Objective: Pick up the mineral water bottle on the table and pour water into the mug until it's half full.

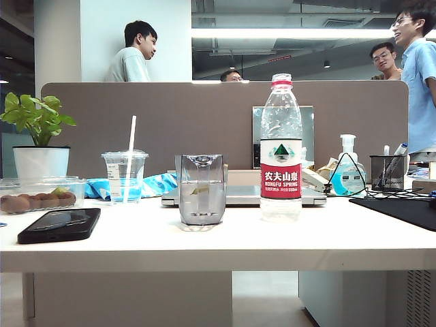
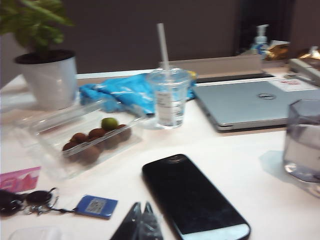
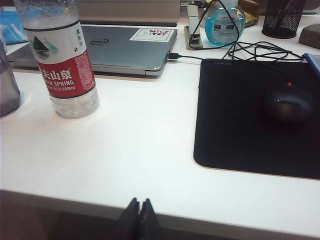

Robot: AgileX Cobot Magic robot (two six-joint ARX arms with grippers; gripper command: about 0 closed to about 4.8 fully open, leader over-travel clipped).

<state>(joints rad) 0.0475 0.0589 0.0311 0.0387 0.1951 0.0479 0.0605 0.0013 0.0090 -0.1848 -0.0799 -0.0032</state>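
Note:
The mineral water bottle (image 1: 281, 146) stands upright on the white table (image 1: 136, 238), with its red-and-white label (image 3: 62, 65) facing the front. Left of it, a hand's width away, stands the clear faceted mug (image 1: 201, 189), which also shows in the left wrist view (image 2: 303, 142); clear water fills its lower part. My left gripper (image 2: 141, 206) is shut and empty, well above the table in front of a black phone, well short of the mug. My right gripper (image 3: 140, 201) is shut and empty at the table's front edge, away from the bottle. Neither gripper shows in the exterior view.
A black phone (image 2: 192, 197), a fruit box (image 2: 87, 137), a plastic cup with a straw (image 2: 169, 100), a potted plant (image 1: 39, 146) and keys with a blue tag (image 2: 96, 205) lie on the left. A laptop (image 3: 127, 45) sits behind the bottle. On the right are a mouse pad (image 3: 250, 115), a mouse (image 3: 289, 103), cables and a pump dispenser (image 1: 348, 170).

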